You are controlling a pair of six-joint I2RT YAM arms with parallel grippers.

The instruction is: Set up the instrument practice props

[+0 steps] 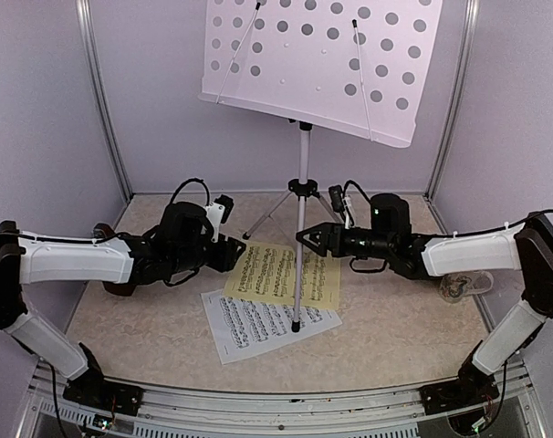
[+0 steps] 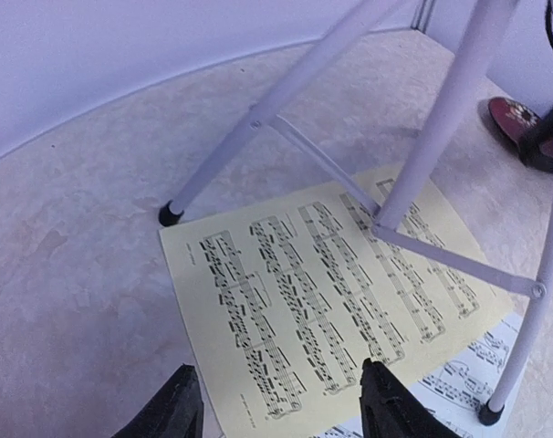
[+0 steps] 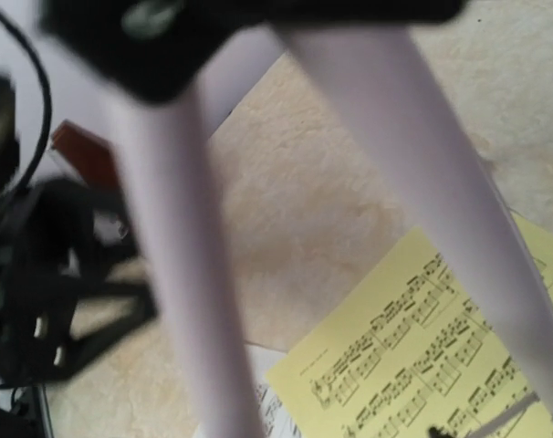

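Note:
The white music stand's perforated desk (image 1: 322,64) is tilted high at the back, and its tripod legs (image 1: 299,274) straddle the sheets. The yellow sheet (image 1: 281,274) lies flat under the legs, overlapping the white sheet (image 1: 258,327). My left gripper (image 1: 238,254) is open and empty, well above the table near the yellow sheet's left edge (image 2: 286,301), with its fingertips (image 2: 178,401) apart. My right gripper (image 1: 306,239) is open and empty, right beside the stand's pole. The brown metronome (image 1: 106,234) is mostly hidden behind my left arm.
A stand foot (image 2: 170,214) rests by the yellow sheet's corner, and another (image 2: 486,412) rests on the white sheet. A red round dish (image 2: 518,119) lies past the legs. A floral white mug (image 1: 459,285) sits under my right forearm. Walls close the back and sides.

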